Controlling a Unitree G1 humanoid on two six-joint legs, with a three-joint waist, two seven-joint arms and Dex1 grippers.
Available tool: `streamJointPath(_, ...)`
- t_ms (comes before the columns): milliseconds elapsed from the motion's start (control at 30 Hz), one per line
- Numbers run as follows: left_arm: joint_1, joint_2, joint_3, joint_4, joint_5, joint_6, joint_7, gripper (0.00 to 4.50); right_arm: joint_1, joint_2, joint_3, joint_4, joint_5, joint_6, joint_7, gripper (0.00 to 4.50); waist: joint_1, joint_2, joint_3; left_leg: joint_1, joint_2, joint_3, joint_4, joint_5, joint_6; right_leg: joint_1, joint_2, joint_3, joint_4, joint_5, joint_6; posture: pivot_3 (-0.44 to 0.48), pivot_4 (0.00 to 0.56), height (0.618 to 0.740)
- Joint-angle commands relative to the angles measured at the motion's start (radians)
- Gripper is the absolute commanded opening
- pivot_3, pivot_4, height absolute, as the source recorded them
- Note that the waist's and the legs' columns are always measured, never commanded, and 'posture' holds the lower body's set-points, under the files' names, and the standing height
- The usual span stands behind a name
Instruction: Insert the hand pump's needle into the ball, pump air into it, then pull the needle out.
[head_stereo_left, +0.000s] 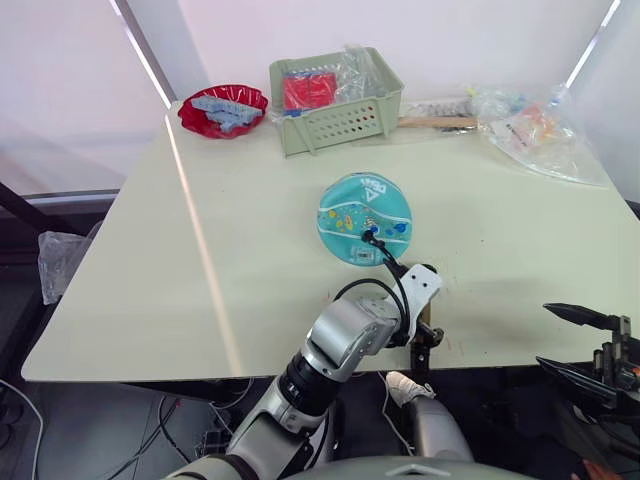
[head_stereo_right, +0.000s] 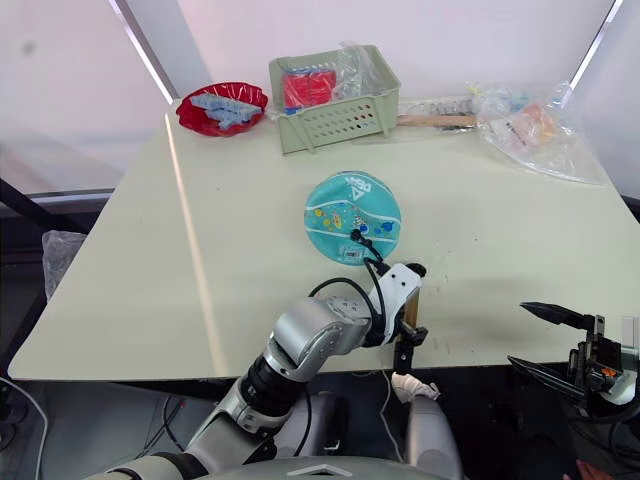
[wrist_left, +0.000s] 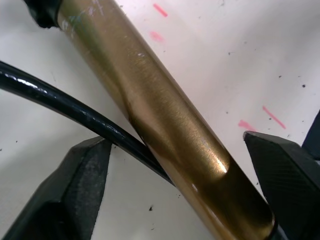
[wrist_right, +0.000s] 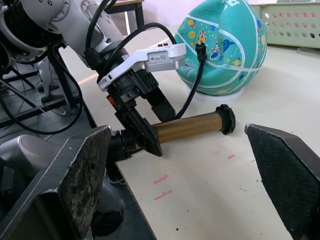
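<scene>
We take the ball (wrist_right: 225, 45) as landmark. It sits on the table (head_stereo_left: 200, 250), teal, rounded and apparently firm. The needle (wrist_right: 201, 49) on its black fitting is seated in the ball's near side, and the hose (wrist_right: 192, 95) arcs down from it to the hand pump (wrist_right: 192, 126). The pump lies flat on the table just in front of the ball, close to the near edge, its T-handle end reaching past that edge.

The left gripper (wrist_right: 150, 117) straddles the bronze barrel, one finger on each side. In the left wrist view both fingers (wrist_left: 85, 175) stand clear of the metal, so we read it as loosened, not clamped. The right gripper (head_stereo_left: 585, 345) hangs off the table, well to the right of the ball, jaws spread and holding nothing.

Judgement: insertion is done; pumping or withdrawal comes next.

Risks:
- Closing the left fingers could pinch the hose, which runs alongside the barrel between them.
- The barrel is round and smooth; an off-centre squeeze may roll it toward the edge and drag the needle out sideways.
- Only a white ring steadies the ball, so a hard tug on the hose could shift it and bend the needle.
</scene>
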Motion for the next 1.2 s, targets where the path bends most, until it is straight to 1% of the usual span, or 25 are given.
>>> streamJointPath(33,-0.004,-0.004,-0.006,-0.014,0.011,0.012,0.002,2.71,-0.003,-0.006,-0.032,-0.005,0.011,-0.014,0.005,4.5,0.0,0.0,0.0,0.0,0.0,0.0,0.0,0.0,0.0,0.0,0.0,0.0,0.0,0.0,0.0,0.0,0.15,0.737)
streamJointPath(67,-0.005,-0.004,-0.006,-0.014,0.012,0.013,0.002,2.21,-0.004,-0.006,-0.031,-0.004,0.011,-0.014,0.004,4.5,0.0,0.0,0.0,0.0,0.0,0.0,0.0,0.0,0.0,0.0,0.0,0.0,0.0,0.0,0.0,0.0,0.15,0.737)
streamJointPath(100,-0.004,0.001,-0.007,-0.016,0.013,0.013,0.002,1.6,-0.006,-0.005,-0.03,-0.003,0.01,-0.015,0.004,4.5,0.0,0.0,0.0,0.0,0.0,0.0,0.0,0.0,0.0,0.0,0.0,0.0,0.0,0.0,0.0,0.0,0.15,0.737)
streamJointPath(133,-0.005,0.011,-0.01,-0.021,0.015,0.013,0.0,1.17,-0.008,-0.004,-0.028,-0.003,0.009,-0.015,0.003,4.5,0.0,0.0,0.0,0.0,0.0,0.0,0.0,0.0,0.0,0.0,0.0,0.0,0.0,0.0,0.0,0.0,0.15,0.737)
streamJointPath(167,-0.005,0.018,-0.012,-0.024,0.017,0.013,-0.001,0.98,-0.01,-0.003,-0.027,-0.003,0.009,-0.016,0.002,4.5,0.0,0.0,0.0,0.0,0.0,0.0,0.0,0.0,0.0,0.0,0.0,0.0,0.0,0.0,0.0,0.0,0.15,0.737)
streamJointPath(333,0.007,0.071,-0.01,-0.084,-0.013,0.014,-0.044,0.98,-0.021,0.005,-0.015,-0.022,0.013,-0.008,-0.011,4.5,-0.001,0.001,0.0,0.0,0.0,0.0,0.0,0.0,0.0,0.0,0.0,0.0,0.0,0.0,0.0,0.0,0.15,0.737)
streamJointPath(367,0.005,0.092,-0.021,-0.097,-0.011,-0.003,-0.053,0.98,-0.023,0.008,-0.012,-0.028,0.015,-0.005,-0.016,4.5,0.0,0.001,0.0,0.0,0.0,0.0,0.0,0.0,0.0,0.0,0.0,0.0,0.0,0.0,0.0,0.0,0.15,0.737)
streamJointPath(500,0.019,0.139,-0.006,-0.155,-0.05,-0.061,-0.126,0.98,-0.035,0.024,0.0,-0.051,0.019,0.012,-0.044,4.5,0.0,0.001,0.0,0.0,0.0,0.0,0.0,0.0,0.0,0.0,-0.001,0.0,0.0,0.0,0.0,0.0,0.15,0.737)
streamJointPath(633,0.042,0.204,-0.001,-0.189,-0.07,-0.155,-0.198,0.98,-0.047,0.047,0.017,-0.097,0.033,0.073,-0.114,4.5,0.0,0.002,0.0,0.0,0.0,0.0,0.0,0.0,0.0,0.0,-0.001,-0.001,0.0,0.0,0.0,0.0,0.15,0.737)
streamJointPath(733,0.063,0.265,-0.004,-0.188,-0.073,-0.239,-0.255,0.98,-0.057,0.079,0.03,-0.138,0.028,0.109,-0.197,4.5,0.001,0.002,0.0,0.0,0.0,-0.001,0.0,0.0,0.0,0.0,-0.002,-0.001,0.0,0.0,-0.001,0.0,0.15,0.737)
streamJointPath(867,0.085,0.302,0.007,-0.179,-0.078,-0.341,-0.315,0.98,-0.066,0.123,0.042,-0.187,0.023,0.135,-0.287,4.5,0.001,0.003,0.0,-0.001,0.0,-0.001,0.0,0.0,0.0,-0.001,-0.003,-0.001,0.0,0.0,-0.001,0.0,0.15,0.737)
streamJointPath(900,0.093,0.312,0.008,-0.18,-0.079,-0.37,-0.332,0.98,-0.068,0.135,0.048,-0.204,0.026,0.15,-0.317,4.5,0.002,0.003,0.0,-0.001,0.0,-0.001,0.0,0.0,0.0,-0.001,-0.003,-0.001,0.0,0.0,-0.001,0.0,0.15,0.737)
streamJointPath(1000,0.129,0.357,-0.001,-0.183,-0.055,-0.535,-0.395,0.98,-0.084,0.18,0.083,-0.282,0.047,0.266,-0.501,4.5,0.0,0.003,0.0,-0.001,0.0,-0.001,0.0,0.0,0.0,-0.001,-0.003,-0.001,0.0,0.0,0.0,0.0,0.15,0.737)
streamJointPath(1067,0.147,0.356,0.011,-0.169,-0.055,-0.621,-0.423,0.98,-0.102,0.201,0.101,-0.325,0.06,0.344,-0.61,4.5,0.0,0.004,0.0,-0.002,0.001,-0.001,-0.001,0.0,0.0,-0.003,-0.006,0.0,0.0,0.0,-0.001,0.0,0.15,0.737)
streamJointPath(1200,0.168,0.351,0.029,-0.146,-0.062,-0.72,-0.463,0.98,-0.145,0.243,0.129,-0.388,0.122,0.474,-0.771,4.5,0.001,0.004,0.0,-0.003,0.0,-0.001,-0.001,0.0,0.0,-0.003,-0.008,-0.001,0.0,0.0,-0.001,0.0,0.15,0.737)
